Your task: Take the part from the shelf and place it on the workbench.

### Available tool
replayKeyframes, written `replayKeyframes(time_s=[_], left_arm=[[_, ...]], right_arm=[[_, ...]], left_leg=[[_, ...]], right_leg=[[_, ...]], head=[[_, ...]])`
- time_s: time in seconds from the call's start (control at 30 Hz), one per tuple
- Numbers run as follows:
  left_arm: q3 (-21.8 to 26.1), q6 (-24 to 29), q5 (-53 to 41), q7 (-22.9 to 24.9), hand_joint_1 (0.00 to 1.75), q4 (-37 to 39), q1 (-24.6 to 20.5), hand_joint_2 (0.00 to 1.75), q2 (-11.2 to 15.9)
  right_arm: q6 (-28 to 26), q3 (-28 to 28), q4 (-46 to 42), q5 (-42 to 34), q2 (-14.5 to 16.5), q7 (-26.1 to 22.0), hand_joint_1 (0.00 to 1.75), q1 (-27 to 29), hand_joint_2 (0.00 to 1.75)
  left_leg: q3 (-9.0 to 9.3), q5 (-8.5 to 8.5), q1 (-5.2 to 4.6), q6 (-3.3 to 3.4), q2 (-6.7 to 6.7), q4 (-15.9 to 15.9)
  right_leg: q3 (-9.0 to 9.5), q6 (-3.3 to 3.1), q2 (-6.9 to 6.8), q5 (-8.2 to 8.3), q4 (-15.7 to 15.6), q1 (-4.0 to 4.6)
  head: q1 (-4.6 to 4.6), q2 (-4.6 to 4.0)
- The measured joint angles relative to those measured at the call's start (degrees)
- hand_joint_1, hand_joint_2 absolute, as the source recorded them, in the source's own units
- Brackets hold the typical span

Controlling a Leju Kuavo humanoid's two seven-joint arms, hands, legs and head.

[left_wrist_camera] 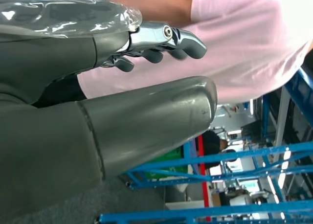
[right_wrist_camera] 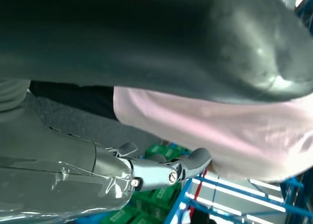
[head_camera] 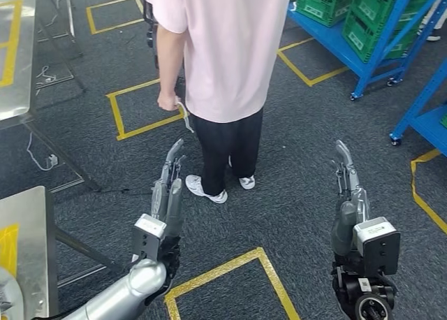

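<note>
Grey carpet [head_camera: 295, 194] marked with yellow tape squares [head_camera: 232, 278] is seen under both raised hands. Blue shelving [head_camera: 369, 61] with green crates [head_camera: 369, 16] stands far right; which part is meant cannot be told. Nothing is held: left hand [head_camera: 167, 194] and right hand [head_camera: 349, 194] are extended, fingers straight. A person [head_camera: 226, 68] in a pink shirt stands between them, and steel workbenches [head_camera: 24, 243] lie left.

A person [head_camera: 224, 68] stands ahead, between the left hand [head_camera: 167, 194] and right hand [head_camera: 349, 194]. Shelves [head_camera: 369, 26] holding crates [head_camera: 364, 16] stand ahead to the right; 2 metal tables [head_camera: 24, 236] lie left.
</note>
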Motion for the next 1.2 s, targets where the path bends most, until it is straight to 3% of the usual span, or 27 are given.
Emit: replayKeyframes(time_s=[0.03, 0.07, 0.1, 0.13, 0.2, 0.27, 0.33, 0.37, 0.43, 0.5, 0.57, 0.6, 0.63, 0.7, 0.77, 0.83, 0.87, 0.93, 1.0, 1.07, 1.1, 1.13, 1.2], left_arm=[[0.0, 0.0, -0.1, 0.2, 0.00, 0.0, 0.0, 0.00, 0.0], [0.0, 0.0, -0.1, 0.4, 0.00, 0.0, 0.1, 0.00, 0.1], [0.0, 0.0, -0.1, 0.5, 0.00, 0.0, 0.1, 0.00, 0.1], [0.0, 0.0, -0.1, 0.5, 0.00, 0.0, 0.0, 0.00, 0.2], [0.0, 0.0, 0.0, 0.5, 0.00, -0.1, -0.1, 0.00, 0.2], [0.0, 0.0, 0.1, 0.5, 0.00, -0.1, -0.4, 0.00, 0.3], [0.0, 0.0, 0.3, 0.5, 0.00, -0.1, -0.7, 0.00, 0.3], [0.0, 0.0, 0.4, 0.5, 0.00, -0.1, -0.9, 0.00, 0.3], [0.0, 0.0, 0.5, 0.5, 0.00, -0.1, -1.1, 0.00, 0.3], [0.0, 0.0, 0.6, 0.4, 0.00, -0.1, -1.1, 0.00, 0.3], [0.0, 0.0, 0.7, 0.5, 0.00, -0.1, -1.0, 0.00, 0.4], [0.0, 0.0, 0.7, 0.5, 0.00, -0.1, -0.9, 0.00, 0.4], [0.0, 0.0, 0.7, 0.5, 0.00, -0.1, -0.9, 0.00, 0.4], [0.0, 0.0, 0.7, 0.4, 0.00, -0.1, -0.9, 0.00, 0.4], [0.0, 0.0, 0.7, 0.5, 0.00, -0.1, -1.0, 0.00, 0.4], [0.0, 0.0, 0.7, 0.5, 0.00, -0.1, -1.0, 0.00, 0.4], [0.0, 0.0, 0.7, 0.5, 0.00, -0.1, -1.0, 0.00, 0.5], [0.0, 0.0, 0.8, 0.4, 0.00, -0.1, -1.0, 0.00, 0.5], [0.0, 0.0, 0.8, 0.4, 0.00, -0.2, -0.8, 0.00, 0.5], [0.0, 0.0, 0.9, 0.4, 0.00, -0.2, -0.5, 0.00, 0.7], [0.0, 0.0, 0.9, 0.4, 0.00, -0.2, -0.4, 0.00, 0.7], [0.0, 0.0, 0.9, 0.4, 0.00, -0.2, -0.4, 0.00, 0.8], [0.0, 0.0, 0.9, 0.4, 0.00, -0.2, -0.4, 0.00, 0.9]], right_arm=[[0.1, 0.0, 0.0, 0.0, 0.0, 0.0, 0.00, 0.0, 0.00], [0.2, 0.0, 0.0, -0.1, 0.0, 0.1, 0.00, 0.1, 0.00], [0.3, 0.0, 0.0, -0.1, 0.0, 0.1, 0.00, 0.1, 0.00], [0.3, 0.0, 0.0, -0.1, 0.0, 0.1, 0.00, 0.1, 0.00], [0.3, 0.0, 0.0, -0.2, 0.0, 0.2, 0.00, 0.0, 0.00], [0.4, 0.0, 0.0, -0.3, 0.0, 0.4, 0.00, -0.1, 0.00], [0.6, 0.0, 0.0, -0.3, 0.0, 0.4, 0.00, -0.1, 0.00], [0.7, 0.0, 0.0, -0.3, 0.0, 0.3, 0.00, -0.1, 0.00], [0.8, -0.1, 0.0, -0.3, 0.0, 0.1, 0.00, -0.3, 0.00], [0.9, -0.1, 0.1, -0.3, 0.0, 0.0, 0.00, -0.4, 0.00], [0.8, -0.1, 0.1, -0.4, 0.0, 0.0, 0.00, -0.4, 0.00], [0.8, -0.1, 0.1, -0.5, 0.0, 0.0, 0.00, -0.4, 0.00], [0.8, -0.1, 0.1, -0.7, 0.0, 0.0, 0.00, -0.4, 0.00], [0.6, -0.1, 0.1, -0.9, 0.0, -0.1, 0.00, -0.4, 0.00], [0.4, -0.1, 0.1, -1.0, 0.0, -0.1, 0.00, -0.4, 0.00], [0.1, -0.1, 0.1, -1.0, 0.0, -0.1, 0.00, -0.3, 0.00], [0.0, 0.0, 0.0, -1.0, 0.0, -0.1, 0.00, -0.3, 0.00], [-0.2, 0.0, 0.0, -0.9, 0.0, -0.2, 0.00, -0.3, 0.00], [-0.2, 0.0, 0.0, -0.9, 0.0, -0.2, 0.00, -0.3, 0.00], [-0.2, 0.0, 0.1, -0.9, 0.0, -0.2, 0.00, -0.2, 0.00], [-0.2, 0.0, 0.2, -0.9, 0.0, -0.2, 0.00, -0.2, 0.00], [-0.2, 0.0, 0.2, -0.9, 0.0, -0.2, 0.00, -0.2, 0.00], [-0.2, 0.0, 0.2, -0.9, 0.0, -0.2, 0.00, -0.2, 0.00]], left_leg=[[-1.96, -1.20, -0.02, 0.02, -0.41, 3.7], [-3.07, -1.30, -0.03, 0.13, -0.58, 5.5], [-2.94, -0.16, -0.06, 0.35, -0.71, 4.8], [-1.62, 1.88, -0.09, 0.67, -1.02, 1.7], [2.48, 5.95, -0.12, 1.38, -3.04, -7.1], [4.64, 7.34, -0.25, 1.66, -4.36, -11.9], [4.82, 7.43, -0.33, 1.84, -3.54, -12.5], [4.94, 7.59, -0.23, 2.06, -2.95, -12.7], [5.19, 7.87, 0.04, 2.55, -1.65, -13.3], [5.24, 7.83, -0.04, 2.77, -0.34, -13.4], [5.28, 7.71, -0.09, 2.77, 1.04, -13.3], [5.34, 7.60, -0.07, 2.71, 1.70, -13.3], [5.47, 7.46, -0.04, 2.57, 2.29, -13.3], [5.83, 7.05, -0.16, 2.07, 3.36, -13.1], [6.00, 6.74, -0.52, 1.53, 4.30, -12.9], [6.14, 6.66, -0.66, 1.08, 5.35, -12.8], [6.25, 6.40, -0.51, 0.73, 5.23, -12.6], [5.26, 4.40, -0.13, 0.11, 2.92, -9.9], [1.69, 0.77, 0.05, -0.16, 0.10, -2.5], [-2.07, -1.24, 0.05, -0.17, -0.53, 4.2], [-2.70, -0.69, 0.03, -0.05, -0.62, 4.8], [-2.13, 0.90, 0.01, 0.18, -0.80, 3.0], [1.40, 5.10, -0.02, 0.90, -2.64, -5.1]], right_leg=[[-0.10, -0.13, 0.66, 0.07, 0.0, 0.06], [-0.17, -0.20, 1.39, 0.14, 0.0, 0.13], [-0.20, -0.22, 2.16, 0.20, 0.0, 0.19], [-0.20, -0.20, 2.94, 0.26, 0.0, 0.23], [-0.28, -0.01, 4.34, 0.39, 0.1, 0.32], [-0.58, 0.44, 5.44, 0.55, 0.2, 0.25], [-0.99, 1.13, 6.39, 0.77, 0.0, 0.13], [-1.29, 1.44, 5.95, 0.59, 0.2, 0.15], [-2.95, 1.97, 3.19, -1.46, 3.3, 0.31], [-6.38, 2.45, 0.37, -5.41, 11.0, 0.12], [-9.16, 2.93, -0.29, -7.42, 17.2, -0.21], [-9.03, 3.12, -0.47, -6.78, 17.2, -0.38], [-7.64, 3.25, -0.81, -5.15, 14.6, -0.52], [-3.10, 3.24, -3.05, -1.67, 5.9, -0.42], [-0.39, 2.54, -4.63, -0.42, 0.9, -0.12], [-0.21, 1.60, -3.67, -0.46, 0.5, 0.10], [-0.18, 1.23, -3.02, -0.38, 0.4, 0.10], [-0.06, 0.48, -1.76, -0.12, 0.1, -0.05], [-0.18, -0.01, -0.57, 0.08, 0.1, -0.14], [-0.37, -0.22, 0.85, 0.21, 0.1, -0.04], [-0.42, -0.26, 1.64, 0.26, 0.1, 0.01], [-0.42, -0.25, 2.43, 0.30, 0.1, 0.05], [-0.42, -0.11, 3.87, 0.41, 0.1, 0.08]], head=[[-0.16, 0.00], [-0.24, 0.00], [-0.31, 0.00], [-0.39, 0.00], [-0.51, 0.00], [-0.48, 0.00], [-0.43, 0.00], [-0.41, 0.00], [0.16, 0.00], [0.75, 0.00], [0.83, 0.00], [0.85, 0.00], [0.86, 0.00], [0.95, 0.00], [0.93, 0.00], [0.72, 0.00], [0.61, 0.00], [0.40, 0.00], [-0.08, 0.00], [-0.41, 0.00], [-0.49, 0.00], [-0.57, 0.00], [-0.77, 0.00]])
